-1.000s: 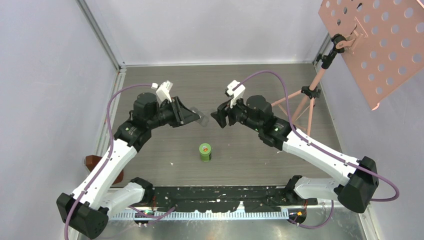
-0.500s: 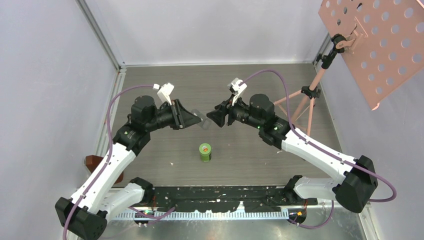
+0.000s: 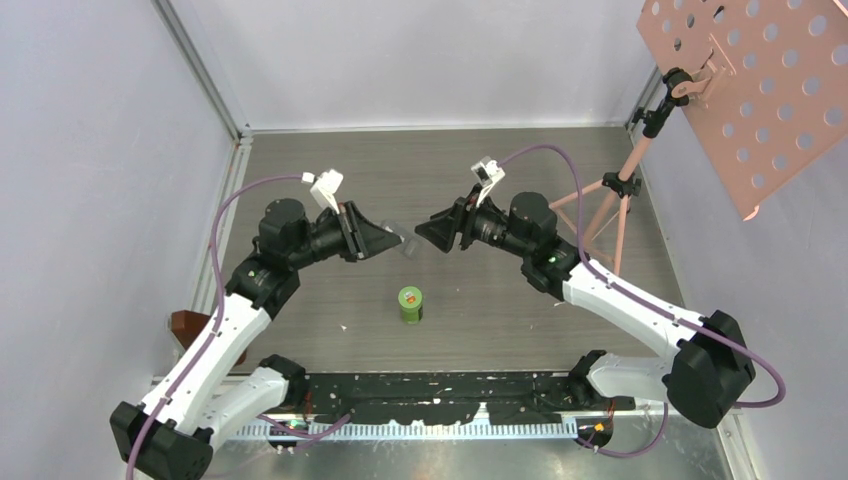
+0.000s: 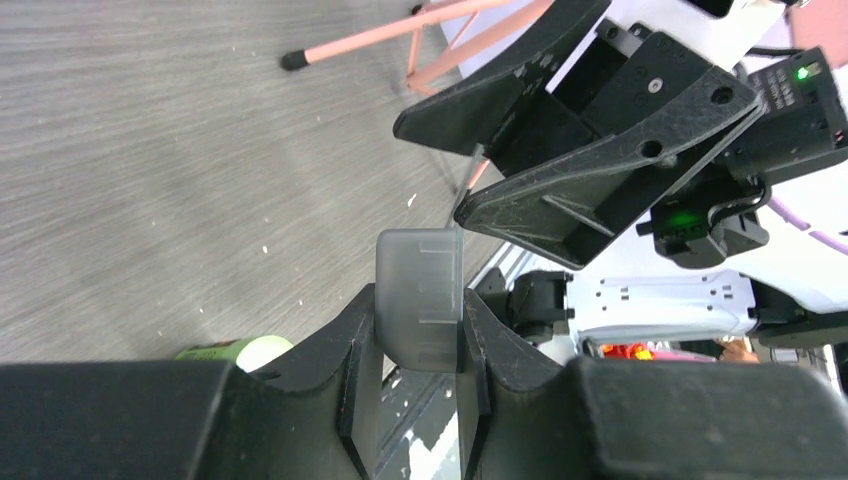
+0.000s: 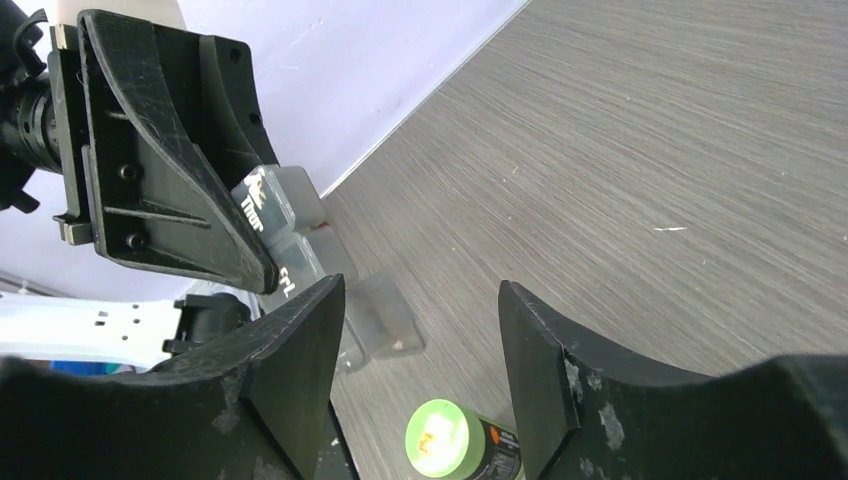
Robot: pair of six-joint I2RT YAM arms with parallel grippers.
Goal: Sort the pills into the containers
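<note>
Pills are nowhere visible: left claw [image 4: 418, 385] pinches the translucent grey case [image 4: 419, 310] aloft, right claw [image 5: 420, 330] gapes opposite it, green bottle [image 3: 410, 303] waits untouched on the tabletop [image 3: 500, 290], so sorting looks barely begun.

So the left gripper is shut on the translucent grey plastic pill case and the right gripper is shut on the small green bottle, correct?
Not quite. The left gripper is shut on the translucent grey plastic pill case, but the right gripper is open and holds nothing. The right wrist view shows the small green bottle standing on the table below its spread fingers.
</note>
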